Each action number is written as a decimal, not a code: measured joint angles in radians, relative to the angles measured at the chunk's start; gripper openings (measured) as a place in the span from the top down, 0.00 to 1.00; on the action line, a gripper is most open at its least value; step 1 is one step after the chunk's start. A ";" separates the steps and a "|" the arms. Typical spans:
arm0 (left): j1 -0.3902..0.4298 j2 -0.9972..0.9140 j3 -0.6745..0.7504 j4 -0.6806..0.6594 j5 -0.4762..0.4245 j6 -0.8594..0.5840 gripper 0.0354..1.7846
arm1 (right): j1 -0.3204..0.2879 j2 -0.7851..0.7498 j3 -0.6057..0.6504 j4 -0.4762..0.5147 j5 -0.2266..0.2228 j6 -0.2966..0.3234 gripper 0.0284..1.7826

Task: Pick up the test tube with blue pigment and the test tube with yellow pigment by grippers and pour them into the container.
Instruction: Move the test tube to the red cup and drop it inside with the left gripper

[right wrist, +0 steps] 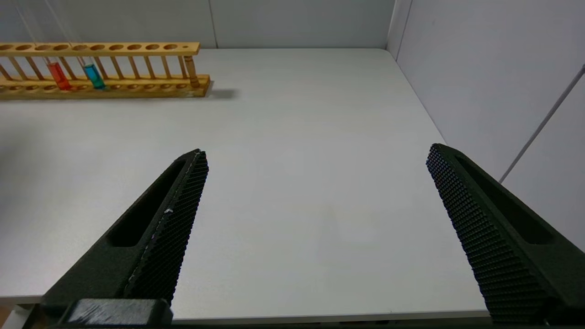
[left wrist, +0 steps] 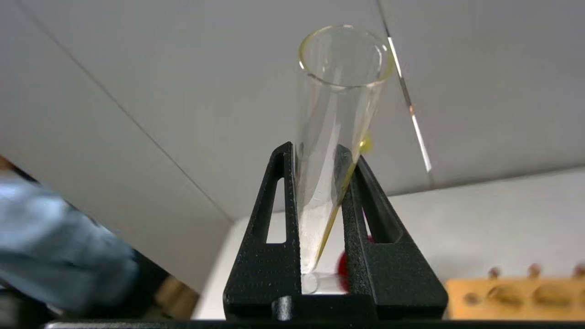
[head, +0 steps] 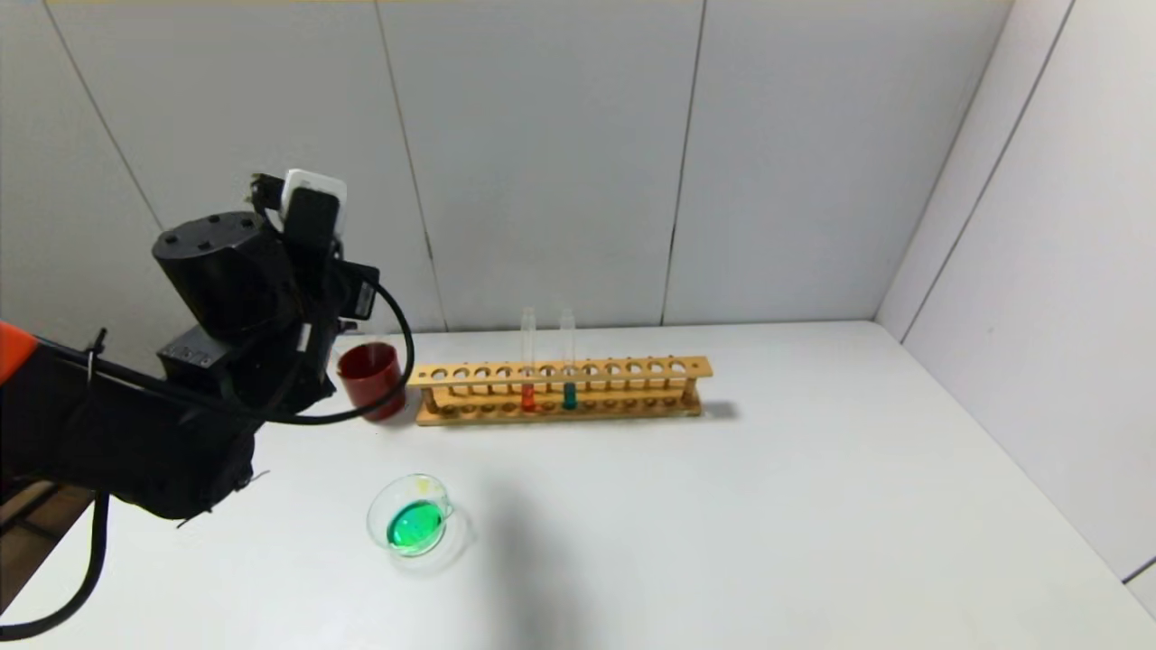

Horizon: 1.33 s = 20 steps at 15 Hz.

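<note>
My left gripper (left wrist: 320,153) is shut on the test tube with yellow pigment (left wrist: 338,91). That tube is almost empty, with only a yellow streak and a drop along its wall, and its open mouth points up toward the wall. In the head view the raised left arm (head: 244,298) hides the fingers, close to the red cup. The container (head: 377,515), a low clear dish, sits on the table in front and holds green liquid. The test tube with blue pigment stands in the wooden rack. My right gripper (right wrist: 315,155) is open and empty over the table's near right side.
A wooden rack (head: 560,372) stands at the back with an orange-red tube (head: 528,397) and a teal tube (head: 569,395). The dark red cup (head: 370,377) stands at the rack's left end. Walls close off the back and the right.
</note>
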 joint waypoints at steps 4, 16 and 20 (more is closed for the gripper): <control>0.076 -0.031 -0.093 0.246 -0.035 -0.315 0.84 | 0.000 0.000 0.000 0.000 0.000 0.000 0.02; 0.314 -0.075 -0.271 0.606 -0.401 -0.783 0.84 | -0.001 0.000 0.000 0.000 0.000 0.000 0.02; 0.330 -0.034 -0.276 0.601 -0.402 -0.790 0.84 | 0.000 0.000 0.000 0.000 0.000 0.000 0.02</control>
